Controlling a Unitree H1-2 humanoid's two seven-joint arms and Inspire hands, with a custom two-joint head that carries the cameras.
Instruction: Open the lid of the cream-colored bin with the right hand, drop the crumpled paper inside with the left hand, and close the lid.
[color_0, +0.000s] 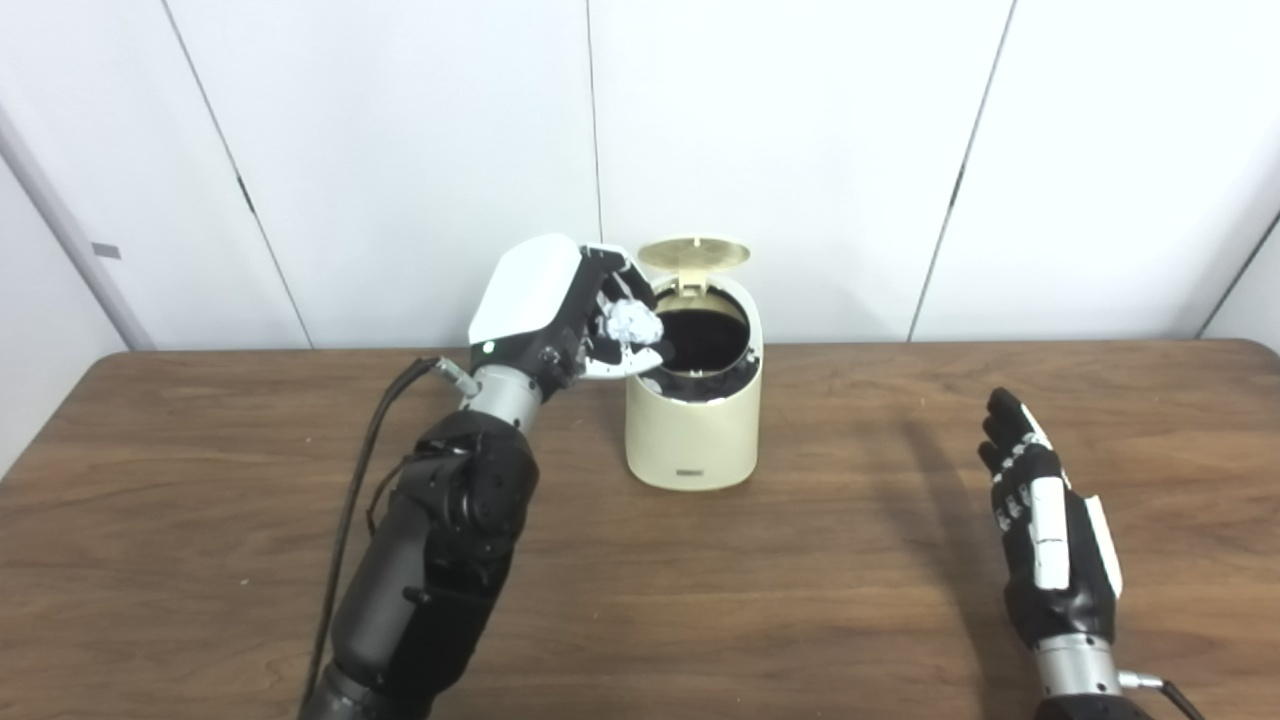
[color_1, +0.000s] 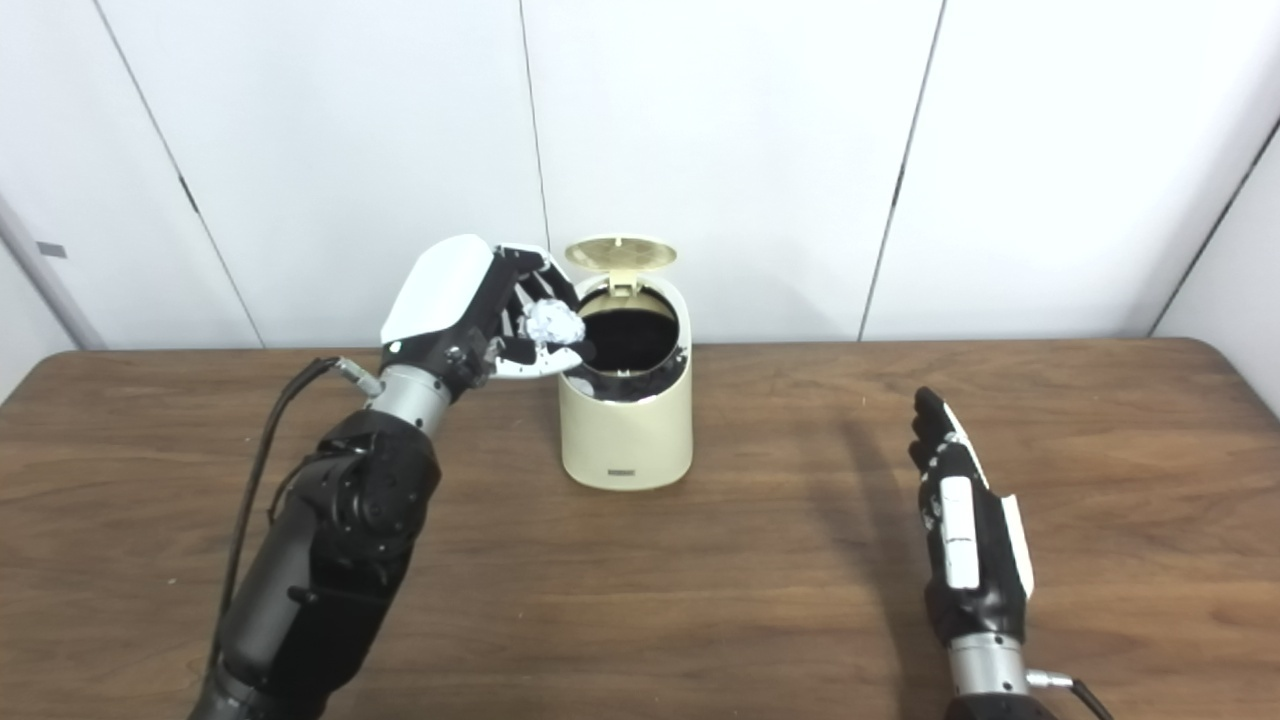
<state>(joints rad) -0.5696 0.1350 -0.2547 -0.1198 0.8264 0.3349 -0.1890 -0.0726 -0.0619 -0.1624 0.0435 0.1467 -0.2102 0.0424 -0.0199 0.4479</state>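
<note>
The cream-colored bin (color_0: 692, 420) is standing with its lid (color_0: 694, 253) up, dark inside. The left hand (color_0: 570, 312) is squeezing the crumpled paper (color_0: 632, 321) right at the bin's rim. The right hand (color_1: 965, 535) is waiting off to the side with fingers apart, holding nothing; the bin's small label is too tiny to read.

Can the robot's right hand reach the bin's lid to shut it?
Probably yes. The right hand is open and holds nothing, with bare table between it and the bin. The raised lid is uncovered; the left hand is beside it.

Cream bin (color_0: 692, 430) lid (color_0: 694, 253) upright; crumpled paper (color_0: 632, 320) at rim.
</note>
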